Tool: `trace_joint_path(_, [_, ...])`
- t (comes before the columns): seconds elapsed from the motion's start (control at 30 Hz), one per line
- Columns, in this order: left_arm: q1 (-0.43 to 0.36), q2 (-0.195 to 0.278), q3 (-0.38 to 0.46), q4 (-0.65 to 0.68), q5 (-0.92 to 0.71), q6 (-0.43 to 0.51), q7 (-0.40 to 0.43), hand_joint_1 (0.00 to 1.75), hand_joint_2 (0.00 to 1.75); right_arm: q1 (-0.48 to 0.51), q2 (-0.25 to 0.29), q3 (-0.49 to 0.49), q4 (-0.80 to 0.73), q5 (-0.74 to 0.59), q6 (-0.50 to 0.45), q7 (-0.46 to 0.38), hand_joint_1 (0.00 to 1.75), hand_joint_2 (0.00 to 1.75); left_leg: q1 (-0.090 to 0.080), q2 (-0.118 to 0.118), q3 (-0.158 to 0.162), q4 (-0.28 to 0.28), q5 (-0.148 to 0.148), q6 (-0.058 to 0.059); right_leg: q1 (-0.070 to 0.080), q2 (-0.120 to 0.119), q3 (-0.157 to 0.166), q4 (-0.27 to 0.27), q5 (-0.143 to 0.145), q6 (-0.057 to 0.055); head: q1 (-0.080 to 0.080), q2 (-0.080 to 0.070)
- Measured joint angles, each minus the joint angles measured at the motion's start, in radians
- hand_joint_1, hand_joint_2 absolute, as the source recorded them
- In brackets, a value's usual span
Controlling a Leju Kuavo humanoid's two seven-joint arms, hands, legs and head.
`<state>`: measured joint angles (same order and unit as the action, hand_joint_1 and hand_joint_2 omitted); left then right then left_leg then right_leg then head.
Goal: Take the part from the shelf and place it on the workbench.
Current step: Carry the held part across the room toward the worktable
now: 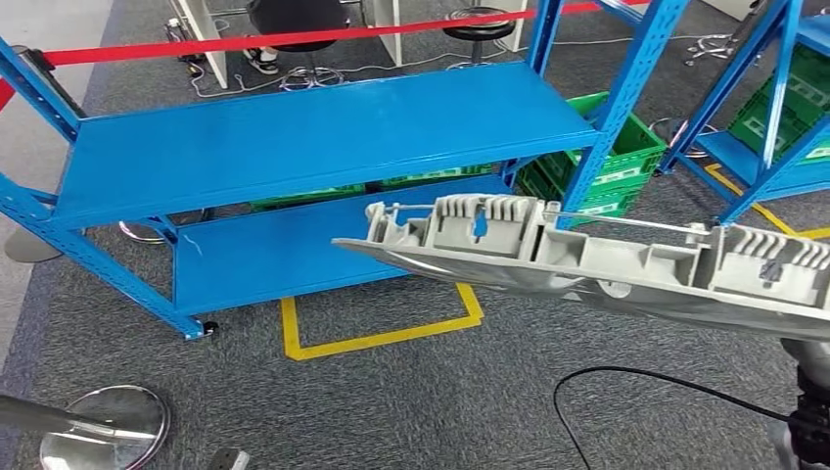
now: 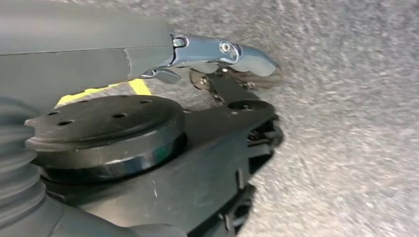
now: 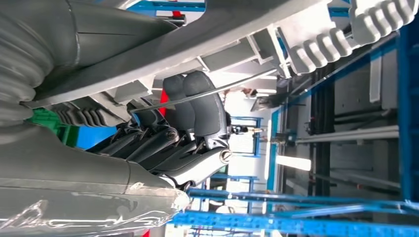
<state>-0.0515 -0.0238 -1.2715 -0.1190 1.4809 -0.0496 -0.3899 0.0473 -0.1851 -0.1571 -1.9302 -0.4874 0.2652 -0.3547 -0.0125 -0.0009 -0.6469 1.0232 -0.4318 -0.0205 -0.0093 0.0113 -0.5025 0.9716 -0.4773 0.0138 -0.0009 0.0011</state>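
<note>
Spanning upper left to center of head view: blue shelf (image 1: pixel 294 137), top deck bare. Grey part (image 1: pixel 587 257) mid-right, off shelf, gripped by right hand (image 3: pixel 188 123). Left hand (image 2: pixel 222 54): state can't tell.

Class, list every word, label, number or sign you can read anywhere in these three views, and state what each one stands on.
None: no legible text appears in any view.
The long grey moulded plastic part bears ribs and slots but no readable marking.
The blue metal shelf and the green plastic crates show no label that can be read.
The yellow tape outline on the carpet is a floor marking without words.
</note>
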Motion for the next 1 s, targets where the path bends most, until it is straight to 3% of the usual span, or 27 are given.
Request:
trace_joint_path(0.07, [-0.001,0.0,0.0,0.0,-0.001,0.017,0.0,0.0,1.75,0.004,0.003,-0.007,0.0,-0.004,0.001,0.0,1.75,1.75,0.003,0.0,-0.04,0.128,-0.097,-0.008,0.0,0.011,-0.028,0.001,0.023,-0.005,-0.003,0.0])
trace_joint_path(0.1, [-0.002,0.0,-0.001,0.0,-0.003,0.026,-0.001,0.0,1.75,0.008,0.005,-0.012,0.0,-0.005,-0.001,0.001,1.75,1.75,0.004,0.0,-0.056,0.193,-0.123,-0.01,0.0,0.017,-0.042,0.001,0.033,-0.005,-0.003,0.0])
trace_joint_path(0.13, [-0.003,0.0,-0.002,0.0,-0.006,0.034,-0.002,0.0,1.75,0.012,0.007,-0.018,0.0,-0.004,-0.004,0.001,1.75,1.75,0.005,0.0,-0.06,0.235,-0.123,-0.011,0.0,0.024,-0.055,0.002,0.043,-0.003,-0.003,0.0])
trace_joint_path(0.17, [-0.003,-0.001,-0.004,0.0,-0.009,0.041,-0.004,0.0,1.75,0.018,0.009,-0.025,0.0,-0.003,-0.01,0.002,1.75,1.75,0.006,-0.001,-0.049,0.242,-0.104,-0.011,-0.001,0.031,-0.066,0.003,0.052,-0.001,-0.003,0.0])
trace_joint_path(0.2, [-0.004,-0.001,-0.006,0.0,-0.011,0.045,-0.007,0.0,1.75,0.024,0.011,-0.033,0.0,-0.001,-0.017,0.002,1.75,1.75,0.007,-0.004,-0.019,0.211,-0.076,-0.01,-0.001,0.04,-0.077,0.003,0.06,0.003,-0.003,0.0])
trace_joint_path(0.27, [-0.005,-0.002,-0.01,0.0,-0.015,0.046,-0.015,0.0,1.75,0.033,0.014,-0.055,-0.001,0.007,-0.032,0.005,1.75,1.75,0.011,-0.04,0.081,0.074,-0.04,-0.004,-0.002,0.059,-0.095,0.008,0.074,0.012,-0.003,0.0])
trace_joint_path(0.33, [-0.006,-0.004,-0.015,0.0,-0.021,0.042,-0.017,0.0,1.75,0.035,0.014,-0.079,-0.001,0.02,-0.044,0.014,1.75,1.75,0.015,-0.076,0.154,-0.038,-0.051,0.004,-0.001,0.079,-0.112,0.016,0.088,0.023,-0.003,0.0])
trace_joint_path(0.37, [-0.007,-0.006,-0.018,0.0,-0.026,0.041,-0.017,0.0,1.75,0.036,0.014,-0.09,-0.001,0.027,-0.05,0.019,1.75,1.75,0.015,-0.078,0.164,-0.059,-0.059,0.007,0.0,0.089,-0.12,0.018,0.095,0.029,-0.002,0.0])
trace_joint_path(0.43, [-0.008,-0.008,-0.023,0.0,-0.031,0.039,-0.015,0.0,1.75,0.042,0.013,-0.111,-0.001,0.038,-0.058,0.029,1.75,1.75,0.016,-0.054,0.158,-0.062,-0.058,0.019,-0.001,0.097,-0.134,0.022,0.104,0.04,-0.002,0.0])
trace_joint_path(0.5, [-0.008,-0.01,-0.026,0.0,-0.033,0.038,-0.015,0.0,1.75,0.046,0.012,-0.127,0.0,0.043,-0.063,0.035,1.75,1.75,0.017,-0.028,0.152,-0.064,-0.049,0.033,0.0,0.058,-0.164,0.075,0.069,0.049,0.004,0.0])
trace_joint_path(0.57, [-0.007,-0.01,-0.027,0.0,-0.033,0.036,-0.015,0.0,1.75,0.046,0.012,-0.134,0.001,0.044,-0.063,0.037,1.75,1.75,0.014,0.0,0.145,-0.063,-0.044,0.041,0.0,0.01,-0.22,0.212,-0.006,0.056,0.009,0.0])
trace_joint_path(0.63, [-0.005,-0.01,-0.03,0.0,-0.033,0.035,-0.015,0.0,1.75,0.048,0.012,-0.137,0.004,0.045,-0.063,0.037,1.75,1.75,0.012,0.029,0.139,-0.062,-0.04,0.043,-0.001,-0.004,-0.255,0.322,-0.05,0.061,0.009,0.0])
trace_joint_path(0.67, [-0.004,-0.009,-0.031,0.0,-0.033,0.035,-0.015,0.0,1.75,0.049,0.012,-0.139,0.006,0.045,-0.063,0.038,1.75,1.75,0.011,0.043,0.137,-0.061,-0.039,0.042,-0.001,-0.006,-0.244,0.321,-0.046,0.061,0.009,0.0])
trace_joint_path(0.7, [-0.005,-0.01,-0.033,0.0,-0.033,0.035,-0.015,0.0,1.75,0.051,0.012,-0.141,0.007,0.045,-0.063,0.038,1.75,1.75,0.011,0.056,0.137,-0.061,-0.039,0.041,-0.001,-0.012,-0.21,0.275,-0.025,0.06,0.009,0.0])
trace_joint_path(0.77, [-0.007,-0.01,-0.034,0.0,-0.033,0.035,-0.015,0.0,1.75,0.05,0.012,-0.144,0.007,0.045,-0.063,0.038,1.75,1.75,0.008,0.079,0.138,-0.058,-0.04,0.037,0.003,-0.046,-0.113,0.126,0.023,0.056,0.01,0.0])
trace_joint_path(0.83, [-0.008,-0.01,-0.034,0.0,-0.033,0.035,-0.015,0.0,1.75,0.05,0.011,-0.146,0.008,0.045,-0.063,0.038,1.75,1.75,0.002,0.097,0.138,-0.055,-0.041,0.028,0.008,-0.07,-0.063,0.037,0.042,0.044,0.008,0.0])
trace_joint_path(0.93, [-0.01,-0.009,-0.035,0.0,-0.033,0.035,-0.015,0.0,1.75,0.054,0.011,-0.15,0.008,0.045,-0.063,0.038,1.75,1.75,-0.001,0.113,0.135,-0.052,-0.043,0.014,0.007,-0.044,-0.074,0.031,0.048,0.024,0.007,0.0])
trace_joint_path(1.0, [-0.012,-0.009,-0.036,0.0,-0.033,0.035,-0.015,0.0,1.75,0.055,0.011,-0.152,0.008,0.046,-0.063,0.038,1.75,1.75,0.002,0.072,0.115,-0.011,-0.077,0.003,0.002,-0.024,-0.08,0.028,0.055,0.013,0.007,0.0])
